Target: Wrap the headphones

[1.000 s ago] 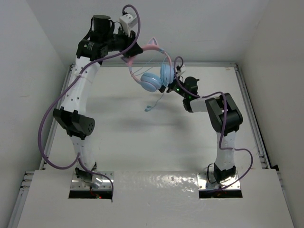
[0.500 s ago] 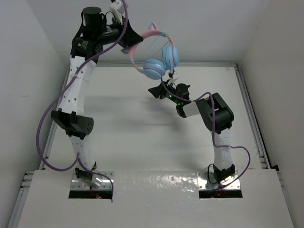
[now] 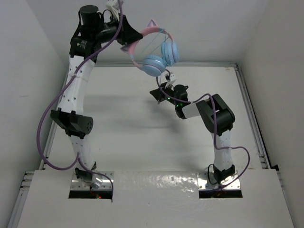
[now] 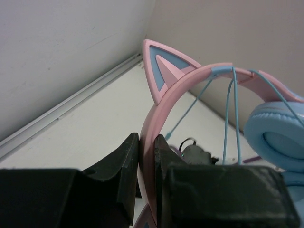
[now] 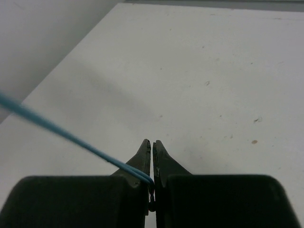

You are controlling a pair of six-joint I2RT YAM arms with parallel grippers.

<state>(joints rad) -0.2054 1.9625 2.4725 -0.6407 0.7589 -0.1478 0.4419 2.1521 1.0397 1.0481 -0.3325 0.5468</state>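
Looking down now on a matte white tabletop (image 3: 123, 128), boxed in by plain white walls: left wall (image 3: 23, 71), back wall (image 3: 213, 28), right wall (image 3: 280, 80), w/ an aluminium far rail (image 3: 209, 64) along the back edge & a side rail (image 3: 251, 116) down the right edge. Closer in, picking up tiny dark specks (image 5: 254, 141) on the surface and soft grey shadows (image 3: 118, 102) under even, diffuse light. At the near side, glossy white front panel (image 3: 156, 190) w/ glare patches & two rectangular openings, left cut-out (image 3: 102, 192) & right cut-out (image 3: 235, 192), approx. level w/ each other.
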